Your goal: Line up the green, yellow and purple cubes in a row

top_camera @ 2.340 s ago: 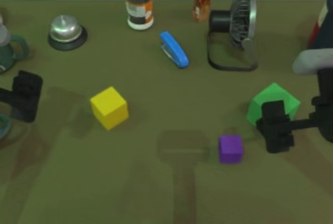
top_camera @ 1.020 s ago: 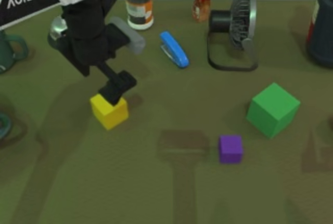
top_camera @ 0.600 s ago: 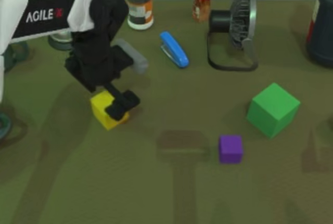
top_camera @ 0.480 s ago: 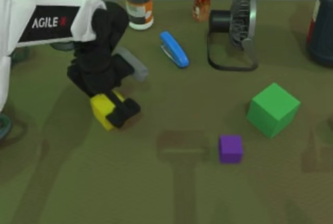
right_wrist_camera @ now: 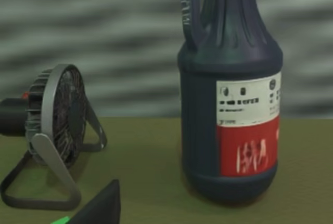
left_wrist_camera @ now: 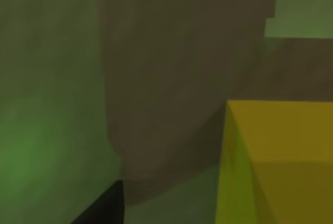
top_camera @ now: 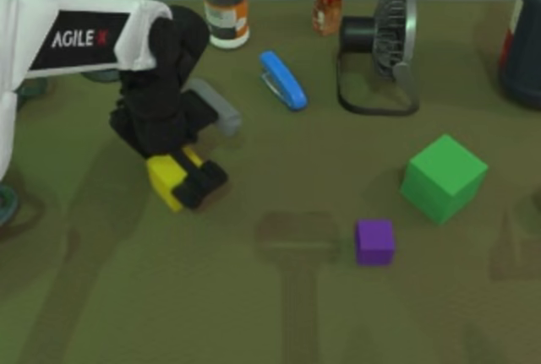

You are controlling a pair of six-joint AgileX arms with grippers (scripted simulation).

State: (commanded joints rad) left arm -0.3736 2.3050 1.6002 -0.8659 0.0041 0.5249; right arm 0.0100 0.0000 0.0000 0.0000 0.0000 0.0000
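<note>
Left claw (top_camera: pixel 188 171): black two-finger claw of the white AgileX arm, down at counter level at the left side; its fingers straddle the yellow cube, one visible against the cube's right face. Whether they are already pressed tight I cannot tell.
Yellow cube (top_camera: pixel 164 177): plain matte, mid-sized, resting on the counter at the left, partly hidden under the claw; it fills the corner of the left wrist view.
Green cube (top_camera: pixel 443 177): bright matte, largest, at the right, well apart from the yellow one.
Purple cube (top_camera: pixel 374 241): matte, smallest, near the green cube, toward the front edge.
Right claw: out of the top view; fingers cannot be judged.
Counter (top_camera: pixel 279 313): olive-green surface.
Clutter: blue stapler (top_camera: pixel 282 80), black wire desk fan (top_camera: pixel 385 48) and dark labelled bottle (right_wrist_camera: pixel 230 91) along the far edge.
Step in hand: taking hold of the yellow cube; no row formed yet.
Next move: likely a firm pinch, a lift, then a carry rightward to sit level beside the purple cube.
</note>
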